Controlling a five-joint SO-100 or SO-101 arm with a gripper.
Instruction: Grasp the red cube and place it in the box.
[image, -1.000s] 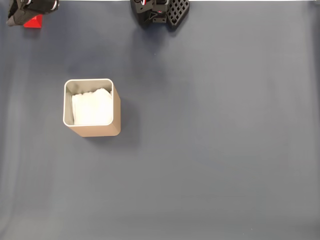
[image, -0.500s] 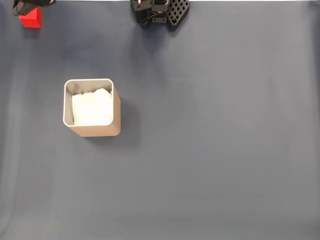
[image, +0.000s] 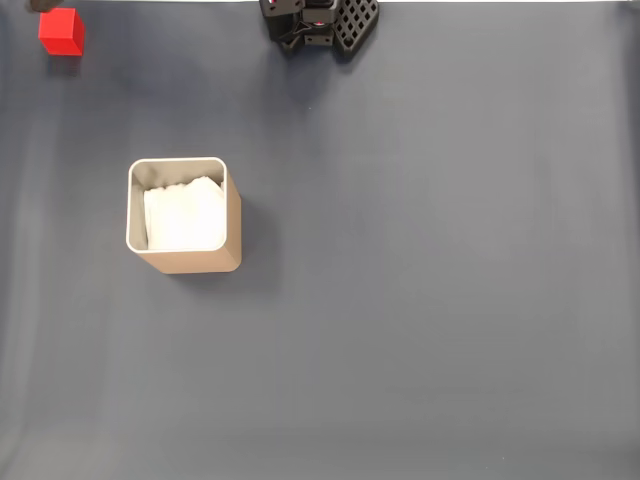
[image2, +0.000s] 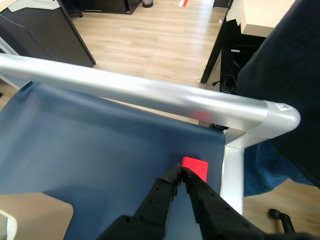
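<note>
Red cube (image: 61, 32): sitting in the worktop's (image: 420, 300) far-left corner in the fixed view, likely light, rigid, matte; opposite flat faces are offering the best hold.
Box (image: 182, 215): standing well apart, toward the worktop's left side.
End effector (image2: 180, 172): fingers nearly closed, gripping nothing, tips hovering just before the cube.

Even, soft light falls across the dark blue tabletop (image: 430, 300) in the fixed view, with the box (image: 184, 216) casting only a faint shadow toward its right and lower sides. The picture is sharp from edge to edge. In the wrist view, daylight glares along the silver table frame (image2: 150, 92), which carries a reddish reflection, and brightens the wooden floor (image2: 150, 35); the frame looks slightly smeared.
</note>
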